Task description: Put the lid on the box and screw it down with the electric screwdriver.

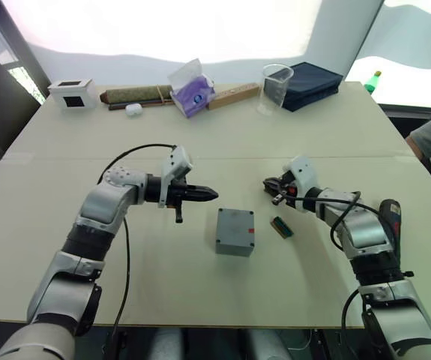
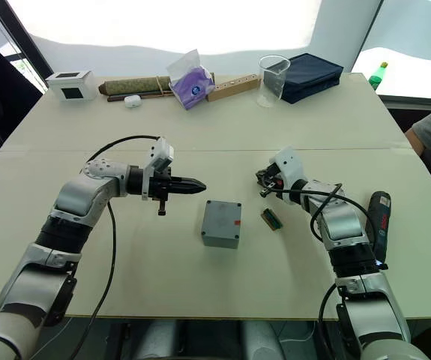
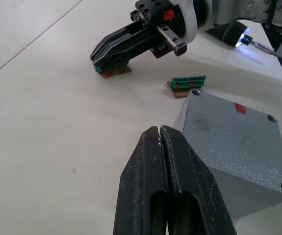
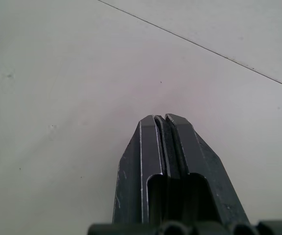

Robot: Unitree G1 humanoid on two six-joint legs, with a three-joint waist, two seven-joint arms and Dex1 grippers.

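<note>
Mid-frame box (image 1: 235, 232): we see its lid (image 3: 236, 132) on, beside a green part (image 1: 281, 226).
Left gripper (image 1: 209, 195): clenched, empty.
Right gripper (image 3: 97, 59): shut, empty, above a small green piece (image 3: 112, 72).

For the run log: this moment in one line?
left claw shut, empty, beside box | right claw shut, empty, above green connector | second connector near box | electric screwdriver lying untouched
</note>
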